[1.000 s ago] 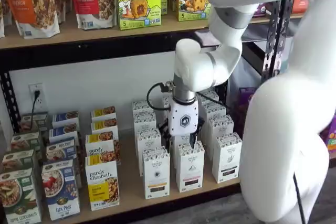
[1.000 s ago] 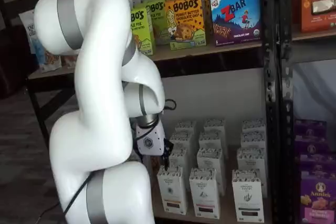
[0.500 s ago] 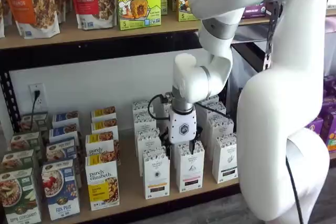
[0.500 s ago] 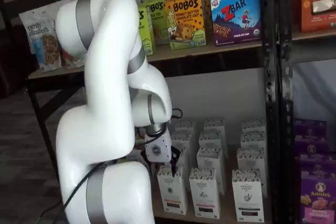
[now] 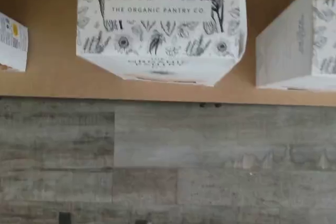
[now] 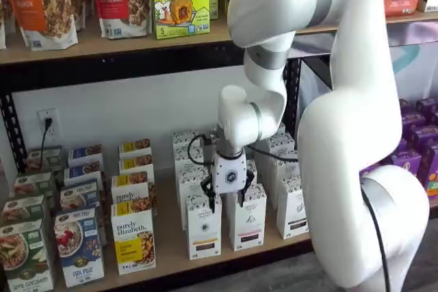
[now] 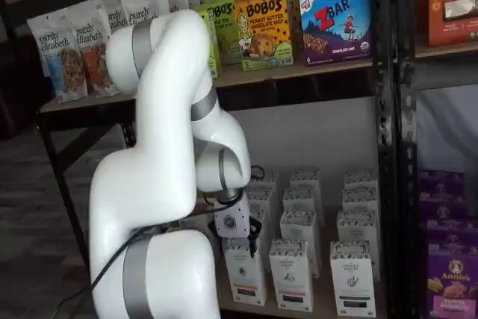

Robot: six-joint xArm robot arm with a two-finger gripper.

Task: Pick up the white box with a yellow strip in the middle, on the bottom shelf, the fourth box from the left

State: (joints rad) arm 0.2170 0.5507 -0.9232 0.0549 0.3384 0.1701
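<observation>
We look down on a white box (image 5: 160, 27) lettered "THE ORGANIC PANTRY CO", standing on the tan shelf (image 5: 47, 80), grey plank floor (image 5: 168, 161) beyond its edge.

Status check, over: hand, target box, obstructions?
Hand open, just above front row. White box with yellow strip upright on bottom shelf, not gripped. Neighbouring carton close beside it.

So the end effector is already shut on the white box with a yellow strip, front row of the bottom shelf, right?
Not shut. In a shelf view the end effector hangs open over the white box with a yellow strip, fingers apart. The box does stand in the front row of the bottom shelf.
</observation>
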